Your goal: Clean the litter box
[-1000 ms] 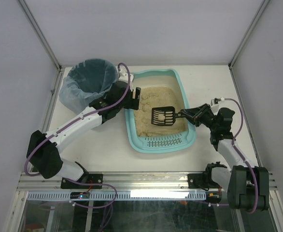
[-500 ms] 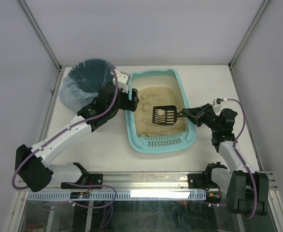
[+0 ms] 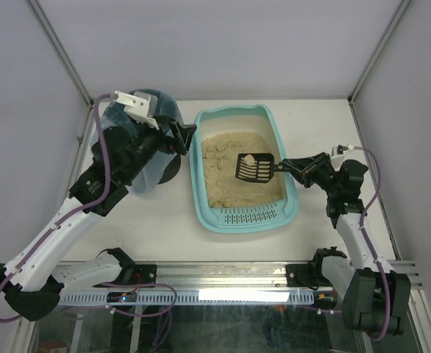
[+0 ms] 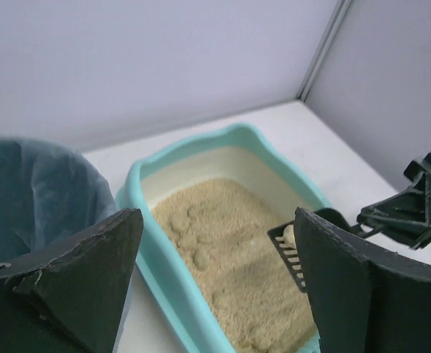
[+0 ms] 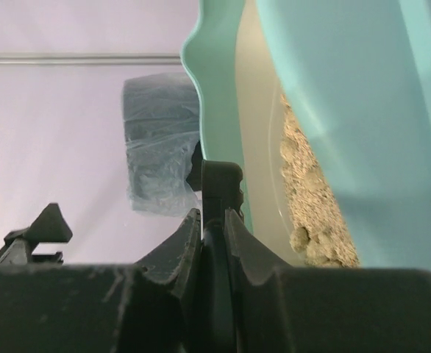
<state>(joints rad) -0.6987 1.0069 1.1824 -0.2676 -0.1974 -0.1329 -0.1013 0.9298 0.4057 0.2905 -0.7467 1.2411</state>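
Note:
The light teal litter box [image 3: 198, 184] lies mid-table, beige litter [image 3: 226, 176] inside and the slotted grate [image 3: 248, 216] at its near end. My right gripper [image 3: 294, 166] is shut on the handle of a black slotted scoop [image 3: 254, 169], which hangs over the litter with a pale clump [image 3: 249, 159] on it. The right wrist view shows the handle [image 5: 215, 220] pinched between the fingers. My left gripper [image 3: 184, 137] is open and empty, raised between the bin and the box's left rim. In its wrist view the gripper [image 4: 219, 283] looks down on the litter [image 4: 215, 235] and the scoop [image 4: 287, 246].
The round dark bin with a bluish bag liner [image 3: 151, 173] stands left of the box, partly hidden by my left arm; it also shows in the left wrist view [image 4: 31, 191]. Frame posts and grey walls enclose the table.
My left arm has risen and pulled back from the box's left rim toward the bin. My right gripper has kept the scoop with the clump above the litter.

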